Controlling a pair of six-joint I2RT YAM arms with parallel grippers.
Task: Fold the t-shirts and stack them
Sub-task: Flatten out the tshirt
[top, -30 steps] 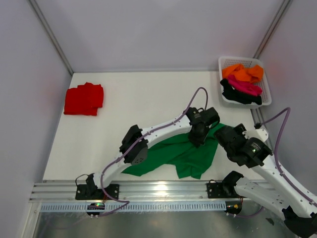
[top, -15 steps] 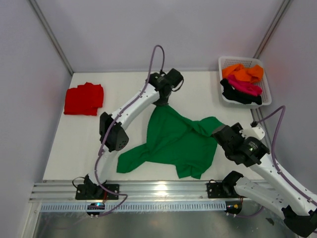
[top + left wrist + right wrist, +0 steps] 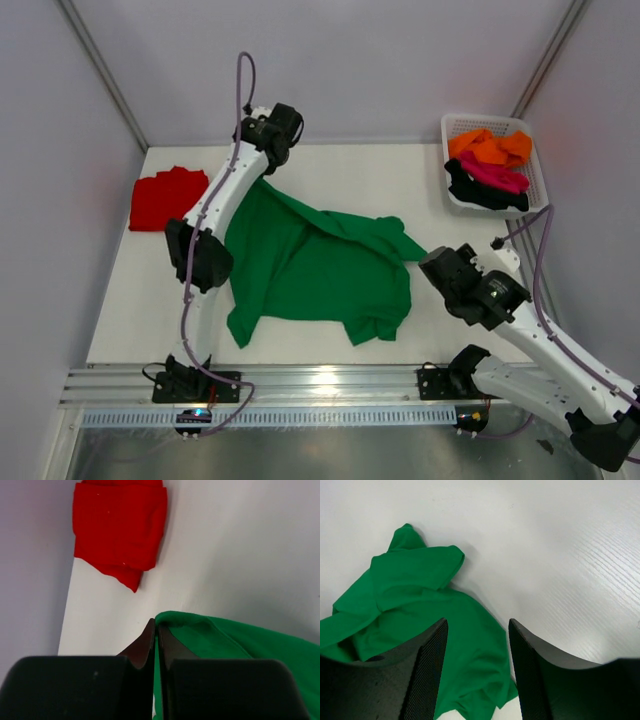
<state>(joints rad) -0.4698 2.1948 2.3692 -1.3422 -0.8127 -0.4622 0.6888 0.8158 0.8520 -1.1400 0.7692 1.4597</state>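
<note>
From above, the green shirt [image 3: 320, 270] lay spread but rumpled across the middle of the table [image 3: 400, 180], with one sleeve trailing toward the near edge. The left gripper [image 3: 265, 160] stood at the green shirt's far left corner, its jaws pinched tight on the cloth there. The right gripper [image 3: 437, 268] hung just beside the green shirt's right edge, holding nothing. The red shirt [image 3: 165, 200] sat folded well to the left of the green shirt. Far off to the green shirt's right stood the basket [image 3: 537, 190] with the orange shirt [image 3: 490, 147], magenta shirt [image 3: 495, 175] and black shirt [image 3: 480, 192] heaped inside. Through the left wrist camera, the left gripper [image 3: 156, 625] had its fingers pressed together on a fold of the green shirt's [image 3: 240, 645] edge, and the red shirt [image 3: 120, 525] lay beyond it, apart. Through the right wrist camera, the right gripper [image 3: 477, 625] had its jaws standing well apart above the green shirt [image 3: 410, 595], with bunched cloth showing to the left and between them.
</note>
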